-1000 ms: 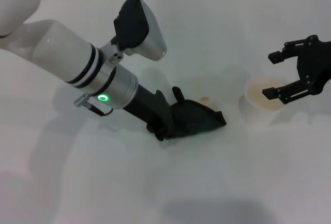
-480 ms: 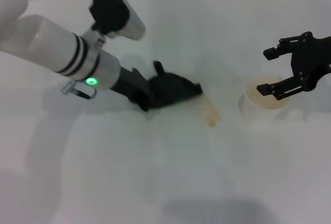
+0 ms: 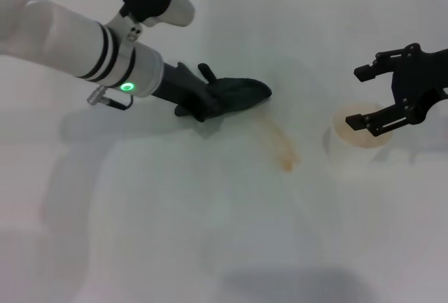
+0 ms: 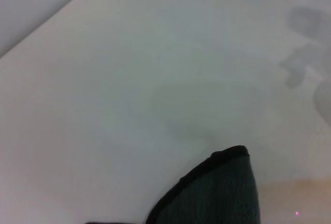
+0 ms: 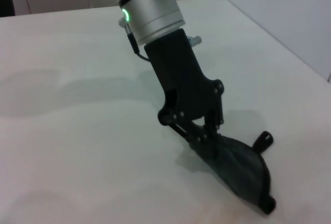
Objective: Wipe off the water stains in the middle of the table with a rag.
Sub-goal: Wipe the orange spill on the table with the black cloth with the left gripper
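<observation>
The left pincer [image 3: 210, 101] was pressed together on the rag [image 3: 238, 94], holding it down flat on the white surface [image 3: 210, 233]. In the head view the rag lay at about 11 o'clock from the middle, its loop tab pointing up toward 12. The right wrist view showed the same grip from the other side — the fingers [image 5: 207, 131] closed into the bunched cloth [image 5: 240, 169], which touched the surface.

The stain [image 3: 280, 148] was a pale orange streak running from just beside the rag's 4 o'clock edge down toward 5 o'clock, ending in a darker orange spot. The rag did not cover it. In the left wrist view a corner of the rag [image 4: 217, 193] showed, with a faint orange tint [image 4: 289, 198] on the surface beside it.

The right pincer [image 3: 371, 96] hung spread at 3 o'clock, over a white cup [image 3: 353, 135] — nothing between its fingers. The cup stood near the streak's lower end, apart from it.
</observation>
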Controlling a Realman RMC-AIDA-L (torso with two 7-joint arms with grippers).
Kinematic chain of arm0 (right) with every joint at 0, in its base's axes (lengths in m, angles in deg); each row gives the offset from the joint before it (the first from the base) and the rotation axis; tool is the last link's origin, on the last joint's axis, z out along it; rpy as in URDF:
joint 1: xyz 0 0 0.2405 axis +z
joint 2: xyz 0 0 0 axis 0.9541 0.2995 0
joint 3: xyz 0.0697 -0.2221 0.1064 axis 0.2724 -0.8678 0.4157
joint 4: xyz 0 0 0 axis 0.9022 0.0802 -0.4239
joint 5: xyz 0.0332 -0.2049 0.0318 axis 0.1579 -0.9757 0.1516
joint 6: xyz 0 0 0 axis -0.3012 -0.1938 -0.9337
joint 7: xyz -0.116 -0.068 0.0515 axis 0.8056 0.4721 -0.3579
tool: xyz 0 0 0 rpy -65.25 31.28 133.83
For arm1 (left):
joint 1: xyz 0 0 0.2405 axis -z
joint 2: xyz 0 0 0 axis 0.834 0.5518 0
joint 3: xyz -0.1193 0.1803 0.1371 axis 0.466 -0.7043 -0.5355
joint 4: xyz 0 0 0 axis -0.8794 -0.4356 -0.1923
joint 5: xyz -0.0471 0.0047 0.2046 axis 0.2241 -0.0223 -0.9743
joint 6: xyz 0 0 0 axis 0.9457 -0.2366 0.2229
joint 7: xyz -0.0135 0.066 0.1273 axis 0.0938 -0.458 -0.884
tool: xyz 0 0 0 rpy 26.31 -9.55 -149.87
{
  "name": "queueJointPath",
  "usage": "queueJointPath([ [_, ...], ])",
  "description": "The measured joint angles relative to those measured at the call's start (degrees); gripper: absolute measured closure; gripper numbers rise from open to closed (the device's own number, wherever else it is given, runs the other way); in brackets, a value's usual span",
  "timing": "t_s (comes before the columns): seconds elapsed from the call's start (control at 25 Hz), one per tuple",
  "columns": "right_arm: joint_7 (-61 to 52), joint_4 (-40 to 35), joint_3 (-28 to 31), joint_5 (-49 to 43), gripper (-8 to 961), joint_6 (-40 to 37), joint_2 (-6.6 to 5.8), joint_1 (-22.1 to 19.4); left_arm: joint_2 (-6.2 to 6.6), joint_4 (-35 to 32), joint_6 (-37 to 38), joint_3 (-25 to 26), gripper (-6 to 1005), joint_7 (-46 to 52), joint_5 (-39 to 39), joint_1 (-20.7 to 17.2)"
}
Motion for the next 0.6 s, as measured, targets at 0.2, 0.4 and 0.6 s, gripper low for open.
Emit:
queueJointPath([
  [0.2, 0.3, 0.0, -0.1, 0.0, 83, 0.0, 0.24, 0.1, -0.20, 0.6, -0.3, -6.7, 903, -0.5, 5.1, 1.1],
  [0.4, 0.5, 0.0, -0.2, 0.0, 83, 0.0, 0.23, 0.0, -0.21, 1.0, 1.7, -17.0, 899, -0.6, 10.8, 2.1],
  [0.6, 1.0, 0.0, -0.1, 0.0, 83, 0.0, 0.21, -0.1, -0.20, 0.3, 8.0, -20.2, 894, -1.6, 12.5, 1.9],
])
